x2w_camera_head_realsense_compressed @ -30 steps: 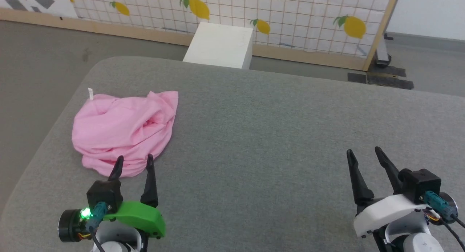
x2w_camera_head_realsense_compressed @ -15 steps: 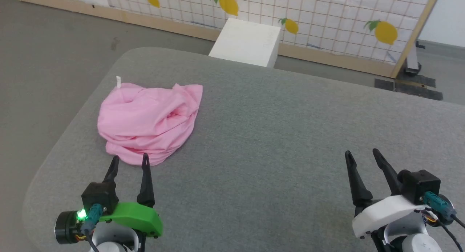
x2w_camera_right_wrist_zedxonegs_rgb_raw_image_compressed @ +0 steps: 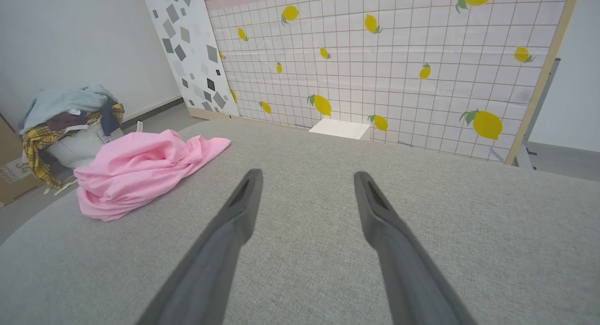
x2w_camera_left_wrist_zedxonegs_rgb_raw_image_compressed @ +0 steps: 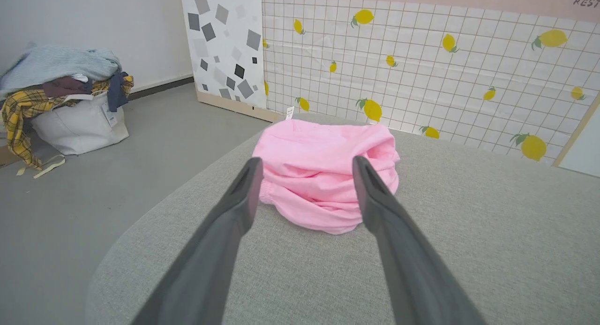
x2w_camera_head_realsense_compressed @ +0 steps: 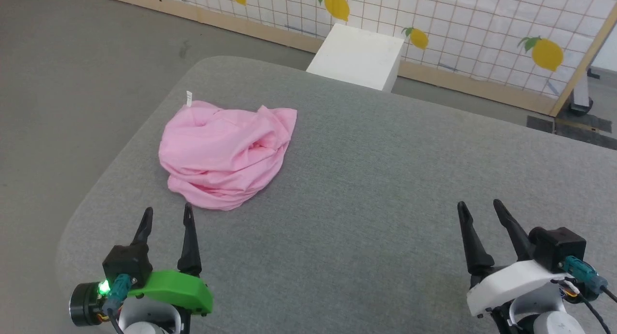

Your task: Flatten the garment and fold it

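Garment (x2w_camera_head_realsense_compressed: 224,153): a light-pink crumpled heap, not spread flat, lying on the left part of the worktop (x2w_camera_head_realsense_compressed: 376,189) near its rounded far-left corner.
Long axis: roughly diagonal in the head view, from the bunched, layered folds at the near left to a flatter pointed flap at the far right.
Label tag (x2w_camera_head_realsense_compressed: 189,98): small and white, sticking up at the heap's far-left edge, towards the worktop's rim.
Garment and left tool (x2w_camera_head_realsense_compressed: 168,208): the heap lies just ahead of the fingertips and a little to their right, apart from them; in the left wrist view it sits between and beyond the two fingers.
Garment and right tool (x2w_camera_head_realsense_compressed: 479,204): well apart, the garment far to that tool's left.
Left tool: released, fingers spread, holding nothing, hanging over bare worktop.
Right tool: released, fingers spread, holding nothing, at the near right.
Worktop: grey woven fabric cover with rounded corners.
Room: grey floor (x2w_camera_head_realsense_compressed: 72,83); a white box (x2w_camera_head_realsense_compressed: 359,57) behind the worktop; a grid-patterned screen with lemons (x2w_camera_head_realsense_compressed: 482,30) in a wooden frame; a basket heaped with clothes (x2w_camera_left_wrist_zedxonegs_rgb_raw_image_compressed: 70,104) on the floor to the left.
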Available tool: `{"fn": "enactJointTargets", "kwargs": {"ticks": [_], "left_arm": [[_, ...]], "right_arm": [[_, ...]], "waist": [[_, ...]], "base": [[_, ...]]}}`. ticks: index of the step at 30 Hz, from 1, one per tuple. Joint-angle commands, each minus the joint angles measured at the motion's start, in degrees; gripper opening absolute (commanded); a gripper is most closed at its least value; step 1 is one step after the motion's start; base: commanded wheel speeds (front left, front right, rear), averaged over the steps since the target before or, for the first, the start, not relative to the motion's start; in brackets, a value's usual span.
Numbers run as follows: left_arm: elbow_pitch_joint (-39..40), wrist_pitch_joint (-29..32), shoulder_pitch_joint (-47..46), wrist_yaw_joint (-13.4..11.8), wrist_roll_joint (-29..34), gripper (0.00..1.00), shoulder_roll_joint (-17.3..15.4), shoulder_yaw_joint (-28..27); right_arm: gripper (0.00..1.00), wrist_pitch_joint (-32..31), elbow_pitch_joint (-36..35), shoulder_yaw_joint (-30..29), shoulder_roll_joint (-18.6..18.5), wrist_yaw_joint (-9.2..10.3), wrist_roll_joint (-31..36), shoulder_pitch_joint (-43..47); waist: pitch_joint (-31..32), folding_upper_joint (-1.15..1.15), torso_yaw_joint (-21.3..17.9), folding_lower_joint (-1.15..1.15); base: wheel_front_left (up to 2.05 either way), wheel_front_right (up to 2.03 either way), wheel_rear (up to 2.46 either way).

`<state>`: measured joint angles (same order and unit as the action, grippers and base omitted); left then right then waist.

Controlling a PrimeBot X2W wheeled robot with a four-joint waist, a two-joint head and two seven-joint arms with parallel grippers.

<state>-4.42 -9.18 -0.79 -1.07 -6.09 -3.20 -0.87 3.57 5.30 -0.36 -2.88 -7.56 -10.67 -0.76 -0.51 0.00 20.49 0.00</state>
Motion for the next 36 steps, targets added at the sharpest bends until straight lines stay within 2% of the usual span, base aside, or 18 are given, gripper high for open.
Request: {"fn": "enactJointTargets", "kwargs": {"ticks": [1,19,36], "left_arm": [[-0.25,-0.7,0.14,-0.22,-0.62,1.0,0.13,-0.03],[-1.55,-2.81,0.15,-0.18,-1.27,1.0,0.19,-0.43],[-3.06,-4.82,-0.82,0.13,-1.35,1.0,0.02,-0.92]], "right_arm": [[1.0,0.62,0.35,0.04,0.01,0.05,-0.59,1.26],[1.0,1.14,1.38,-0.07,0.01,0.06,-2.32,1.81],[1.0,0.16,-0.79,-0.47,0.01,0.07,-0.38,2.32]], "waist": [[0.09,0.0,0.64,0.0],[0.81,0.0,4.82,0.0],[0.76,0.0,8.51,0.0]], "base": [[0.0,0.0,0.0],[0.0,0.0,0.0],[0.0,0.0,0.0]]}}
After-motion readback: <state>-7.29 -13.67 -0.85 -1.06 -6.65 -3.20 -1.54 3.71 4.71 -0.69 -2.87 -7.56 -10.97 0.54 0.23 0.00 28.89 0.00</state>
